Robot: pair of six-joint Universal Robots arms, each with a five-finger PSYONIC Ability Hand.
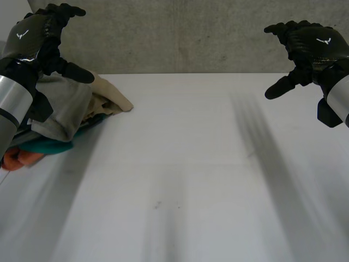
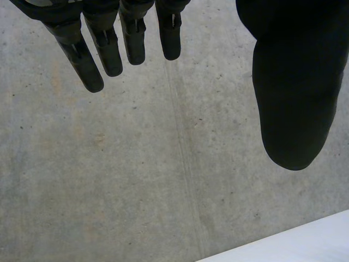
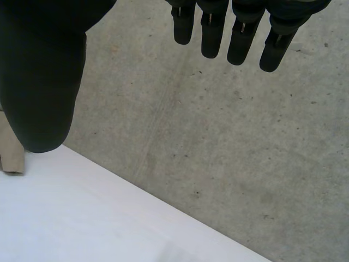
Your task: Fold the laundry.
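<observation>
The left hand (image 1: 34,34) hangs raised at about ten o'clock over the white table (image 1: 196,185). Its fingers (image 2: 112,52) are straight and spread, its thumb (image 2: 292,93) stands well apart from them, and it holds nothing. In its wrist view there is only the concrete wall (image 1: 180,33) between fingers and thumb.

The right hand (image 1: 315,45) is raised at about two o'clock, likewise relaxed and empty. Its fingers (image 3: 240,35) point about level in a loose row, its thumb (image 3: 41,82) is swung out wide, and it touches nothing.

The laundry pile (image 1: 68,106) lies at nine o'clock on the table, just under and beside the left arm. A grey piece (image 1: 62,109) is on top, and a beige piece (image 1: 109,95) sticks out toward three o'clock. A teal piece (image 1: 52,146) lies beneath, and an orange piece (image 1: 19,158) is at the pile's seven o'clock edge. The left forearm crosses in front of the pile; whether it rests on the cloth is hard to tell.
</observation>
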